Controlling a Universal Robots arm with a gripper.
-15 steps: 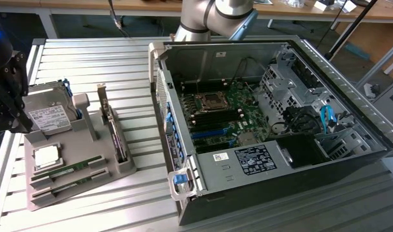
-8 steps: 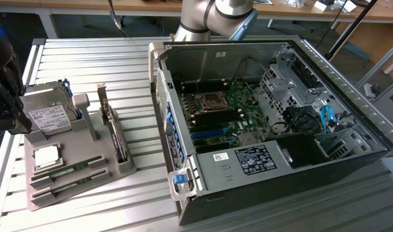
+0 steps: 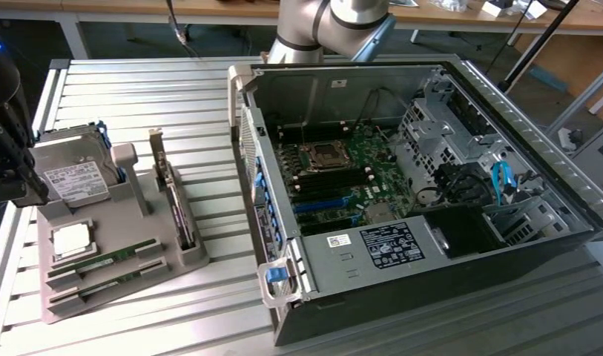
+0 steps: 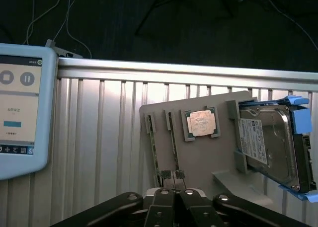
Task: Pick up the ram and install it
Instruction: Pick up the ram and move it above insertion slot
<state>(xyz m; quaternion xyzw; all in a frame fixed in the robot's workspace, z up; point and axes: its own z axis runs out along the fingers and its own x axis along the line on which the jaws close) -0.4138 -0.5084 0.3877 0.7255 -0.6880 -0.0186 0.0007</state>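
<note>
a: where's the ram [image 3: 103,261]?
b: standing on its long edge in a slot of the grey tray [image 3: 188,259], low in the exterior view, with a second stick [image 3: 108,284] slotted just beside it. neither is lifted, so i'd say the pick hasn't begun.
a: and the gripper [image 4: 172,176]?
b: empty, its fingers [image 4: 164,202] pressed together, hovering above the tray with the near ends of both sticks just past its tips (which stick it's after, i can't tell).
a: how would you do the grab well?
b: spread the fingers first, come straight down near the middle of the stick, pinch the flat faces and lift straight up so it doesn't bind in the slot. the neighbour sits close, so one finger has to slip into the gap between them.
a: what does it look like?
b: a long, narrow green board, thin, with small dark chips. probably stiff, but quick to tilt if held off-centre.
a: and around it?
b: the square silver processor [image 3: 72,239] beside the slots, then the hard drive [image 3: 72,178] and a bracketed card [image 3: 173,200] standing upright. the open computer case [image 3: 538,215] lies to the exterior view's right, motherboard [image 3: 341,178] exposed.
</note>
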